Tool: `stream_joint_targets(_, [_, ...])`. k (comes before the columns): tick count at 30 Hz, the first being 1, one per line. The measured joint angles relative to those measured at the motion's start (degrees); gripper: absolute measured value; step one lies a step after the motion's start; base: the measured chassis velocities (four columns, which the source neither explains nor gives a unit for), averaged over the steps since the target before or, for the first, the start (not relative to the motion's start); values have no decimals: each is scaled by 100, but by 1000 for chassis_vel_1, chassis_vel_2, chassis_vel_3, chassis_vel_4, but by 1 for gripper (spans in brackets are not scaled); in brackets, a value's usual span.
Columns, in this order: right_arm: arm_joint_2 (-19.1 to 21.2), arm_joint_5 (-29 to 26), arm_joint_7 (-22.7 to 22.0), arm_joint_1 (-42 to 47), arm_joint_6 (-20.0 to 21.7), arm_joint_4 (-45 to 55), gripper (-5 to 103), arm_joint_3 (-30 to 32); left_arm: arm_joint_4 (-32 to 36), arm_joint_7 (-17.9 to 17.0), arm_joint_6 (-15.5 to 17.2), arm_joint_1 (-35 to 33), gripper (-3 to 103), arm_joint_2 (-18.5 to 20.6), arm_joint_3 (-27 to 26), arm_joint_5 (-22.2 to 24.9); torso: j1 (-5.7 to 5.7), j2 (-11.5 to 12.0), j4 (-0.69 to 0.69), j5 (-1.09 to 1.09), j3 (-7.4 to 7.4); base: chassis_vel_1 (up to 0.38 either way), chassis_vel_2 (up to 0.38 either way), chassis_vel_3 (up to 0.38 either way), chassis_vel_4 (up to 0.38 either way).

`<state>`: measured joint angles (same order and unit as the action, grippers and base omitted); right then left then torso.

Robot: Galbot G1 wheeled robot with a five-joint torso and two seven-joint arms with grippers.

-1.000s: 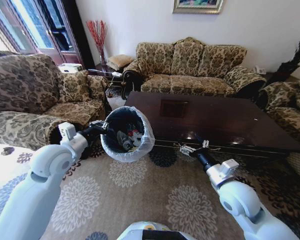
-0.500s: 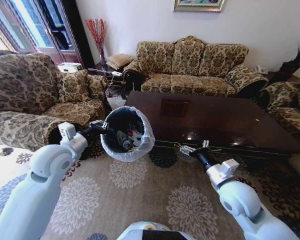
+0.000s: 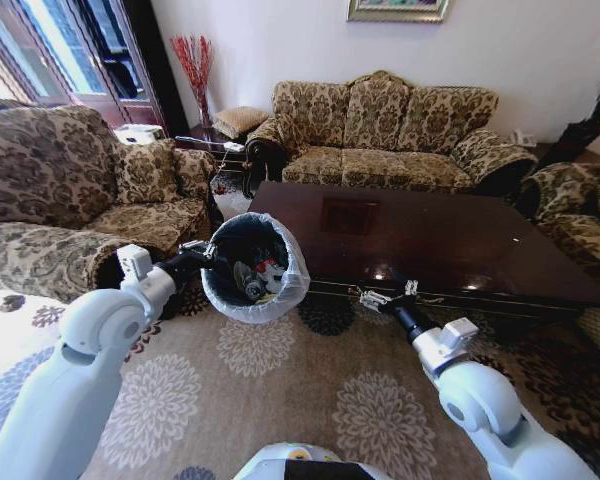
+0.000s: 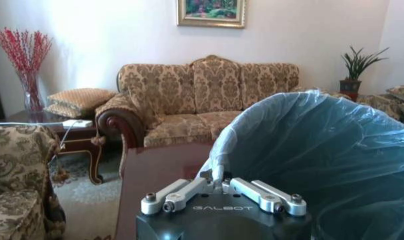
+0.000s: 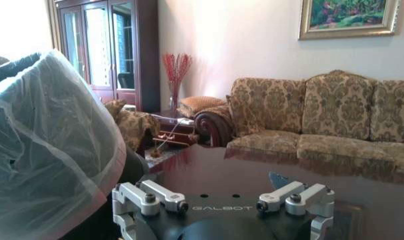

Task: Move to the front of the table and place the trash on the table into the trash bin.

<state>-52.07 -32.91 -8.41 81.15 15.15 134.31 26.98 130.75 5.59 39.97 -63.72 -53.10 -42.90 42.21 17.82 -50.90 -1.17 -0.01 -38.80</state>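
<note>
Nothing has moved: left hand [image 3: 202,251] stays clamped on trash bin [image 3: 285,290] rim; right hand [image 3: 385,295] spread apart

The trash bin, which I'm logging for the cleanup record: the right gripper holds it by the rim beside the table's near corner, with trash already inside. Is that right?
Not quite: the left gripper holds the trash bin by its rim, shut on the bag edge, as the head view shows. The right gripper hangs open at the front edge of the table. The trash does lie inside the bin.

text: "GALBOT" | on: left end effector [image 4: 222,192], right end effector [image 5: 223,200]
</note>
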Motion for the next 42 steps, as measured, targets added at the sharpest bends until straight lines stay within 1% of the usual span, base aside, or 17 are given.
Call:
stream_joint_targets(37, [0, 1, 0, 0, 0, 0, 100, 0, 0, 0, 0, 0, 1, 0, 0, 0, 0, 0, 0, 0, 0, 0, 0, 0, 0])
stream_joint_targets(40, [-11, 1, 13, 14, 2, 4, 100, 70, 21, -11, -49, -64, 1, -9, -18, -1, 0, 0, 0, 0, 0, 0, 0, 0, 0])
stream_joint_targets(41, [-37, 1, 60, 55, 27, 30, 100, 241, 109, -28, -182, -215, 1, -31, -83, -8, 1, 0, 1, 1, 0, 0, 0, 0, 0])
stream_joint_targets(42, [-79, 1, 130, 115, 69, 85, 100, 513, 238, -63, -391, -454, 1, -67, -179, -20, 1, 0, 0, 0, -1, 0, 0, 0, 0])
